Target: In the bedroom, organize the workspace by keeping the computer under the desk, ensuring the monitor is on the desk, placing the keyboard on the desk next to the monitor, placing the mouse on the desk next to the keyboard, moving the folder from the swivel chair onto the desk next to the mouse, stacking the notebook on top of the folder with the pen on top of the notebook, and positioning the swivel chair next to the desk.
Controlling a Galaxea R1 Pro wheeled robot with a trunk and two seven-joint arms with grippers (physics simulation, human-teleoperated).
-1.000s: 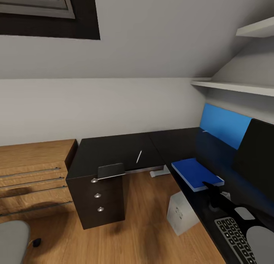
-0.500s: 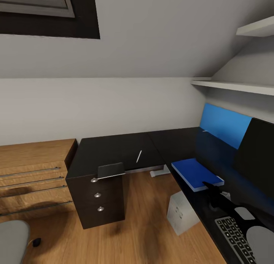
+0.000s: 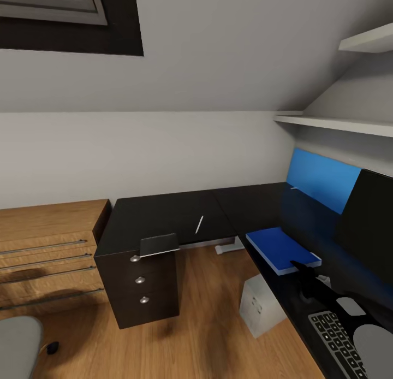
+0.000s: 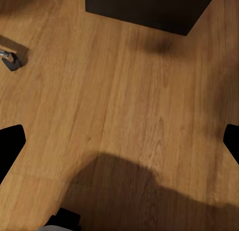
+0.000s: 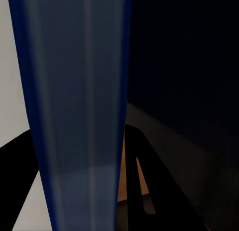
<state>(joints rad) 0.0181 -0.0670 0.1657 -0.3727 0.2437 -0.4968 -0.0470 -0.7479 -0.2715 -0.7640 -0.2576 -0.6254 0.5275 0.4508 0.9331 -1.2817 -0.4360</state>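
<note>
Lying on the desk (image 3: pixel 164 215), the folder (image 3: pixel 281 249) touches the right hand (image 3: pixel 300 268).

head view: high, looks forward and down into the desk (image 3: pixel 164 215) corner; blue folder (image 3: pixel 281 249) at right, keyboard (image 3: pixel 334 341) at the lower right edge, wood floor (image 3: pixel 207 324) below.
left wrist view: faces straight down at the floor (image 4: pixel 124 106), fairly near; drawer unit (image 4: pixel 149 9) base at one edge, a chair castor (image 4: pixel 11 61) at another.
right wrist view: very near, along the folder (image 5: pixel 74 106) edge, dark desk (image 5: pixel 189 66) beside it.
shared: head/left wrist – floor and drawer unit (image 3: pixel 143 283); head/right wrist – folder and desk.
</note>
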